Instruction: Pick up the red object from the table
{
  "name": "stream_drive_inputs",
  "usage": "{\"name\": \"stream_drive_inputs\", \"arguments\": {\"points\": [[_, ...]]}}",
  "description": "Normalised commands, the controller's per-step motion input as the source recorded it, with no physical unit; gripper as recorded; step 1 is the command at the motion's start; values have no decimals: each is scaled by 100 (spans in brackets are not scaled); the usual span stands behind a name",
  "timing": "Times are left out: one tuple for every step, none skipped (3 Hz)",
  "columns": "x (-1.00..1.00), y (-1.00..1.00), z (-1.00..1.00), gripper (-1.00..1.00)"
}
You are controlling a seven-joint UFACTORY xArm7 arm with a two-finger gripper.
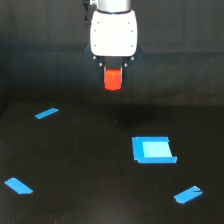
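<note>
Red object (113, 79) held in the air, clamped in the claw (113, 75) beneath the white arm head, clear of the black surface (90, 165) (faint shadow below), blue square (152, 149) lower, toward the exterior view's right, blue tape strips scattered around.

A flat bright blue square piece (152, 150) lies toward the exterior view's right, its inner area a lighter blue than its border. Three short strips of blue tape lie well apart from it and from each other: one slanted strip (46, 113) at the upper left, one (18, 185) at the lower left, and one (188, 194) at the lower right, just below the square.
</note>
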Motion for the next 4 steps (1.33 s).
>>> {"name": "stream_drive_inputs", "arguments": {"points": [[-4, 4, 95, -100], [-8, -16, 98, -100], [-17, -31, 99, -100], [-23, -34, 99, -100]]}}
